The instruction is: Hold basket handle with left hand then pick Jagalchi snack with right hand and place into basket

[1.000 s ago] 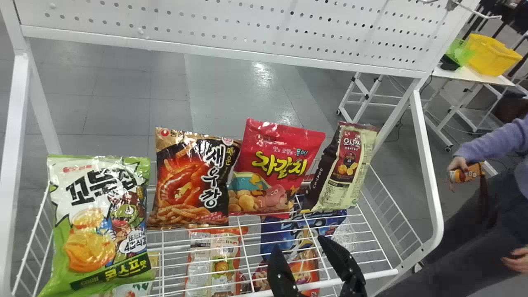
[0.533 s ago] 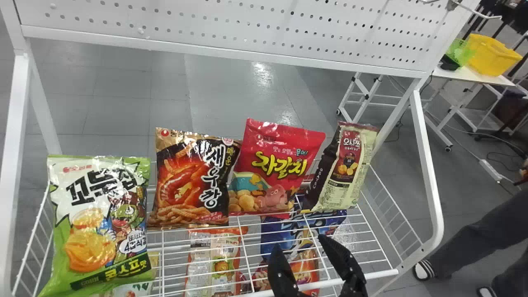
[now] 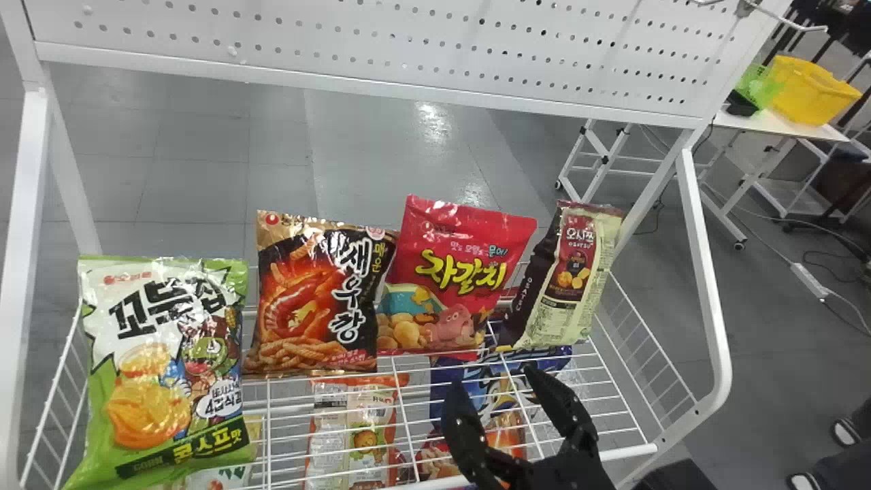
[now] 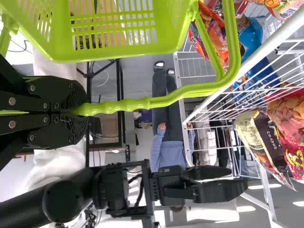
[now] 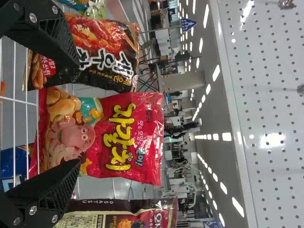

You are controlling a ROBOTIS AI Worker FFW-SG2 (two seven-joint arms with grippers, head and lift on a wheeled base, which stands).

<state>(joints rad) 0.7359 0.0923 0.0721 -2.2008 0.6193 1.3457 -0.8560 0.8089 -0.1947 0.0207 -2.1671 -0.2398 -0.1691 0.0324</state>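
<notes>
The red Jagalchi snack bag (image 3: pixel 456 272) stands on the wire shelf in the head view, between a dark shrimp snack bag and a brown-and-cream one. My right gripper (image 3: pixel 500 391) is open in front of and below it, nothing between its fingers. In the right wrist view, the Jagalchi bag (image 5: pixel 104 135) lies beyond the right gripper (image 5: pixel 76 107), whose fingers are spread. The left wrist view has my left gripper (image 4: pixel 78 110) shut on the green handle (image 4: pixel 137 104) of the green basket (image 4: pixel 123 54).
The shrimp snack bag (image 3: pixel 320 292) and the brown-and-cream bag (image 3: pixel 568 275) stand close on either side. A green snack bag (image 3: pixel 163 361) is at the far left. White wire shelving (image 3: pixel 585 388) holds more bags below, and a pegboard (image 3: pixel 408 54) rises behind.
In the head view, my right gripper has moved slightly up toward the bags, its fingers still apart. The snack bags have not moved.
</notes>
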